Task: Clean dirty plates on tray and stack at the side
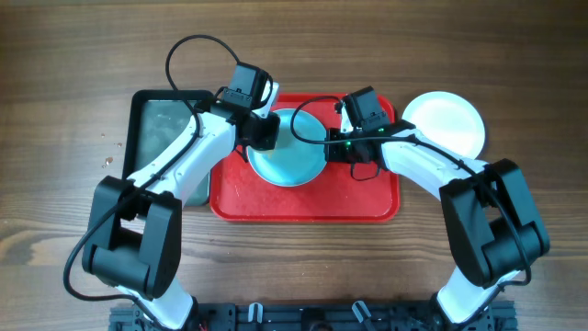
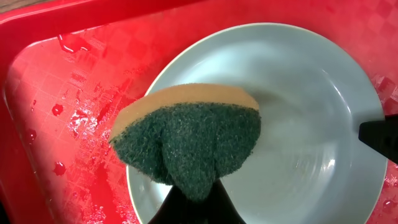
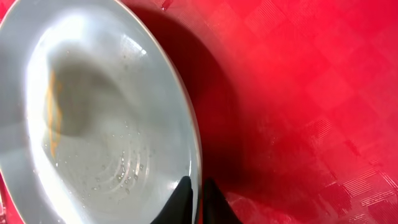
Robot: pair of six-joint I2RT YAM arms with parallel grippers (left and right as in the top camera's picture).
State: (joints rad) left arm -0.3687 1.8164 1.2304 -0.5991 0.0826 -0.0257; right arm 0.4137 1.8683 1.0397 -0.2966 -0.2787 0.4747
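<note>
A light turquoise plate (image 1: 289, 152) sits on the red tray (image 1: 358, 198). My left gripper (image 1: 262, 129) is shut on a green and tan sponge (image 2: 186, 140) and holds it over the plate's left part (image 2: 298, 106). My right gripper (image 1: 344, 147) is shut on the plate's right rim (image 3: 198, 193), one finger inside and one outside; the plate (image 3: 93, 124) looks wet, with droplets. The red tray (image 2: 56, 81) is wet too. A white plate (image 1: 444, 122) lies on the table to the right of the tray. I see only one turquoise plate.
A black rectangular tray (image 1: 147, 129) with water in it lies left of the red tray, partly under my left arm. Both arms reach in over the red tray's far half. The wooden table (image 1: 55, 92) surrounds everything.
</note>
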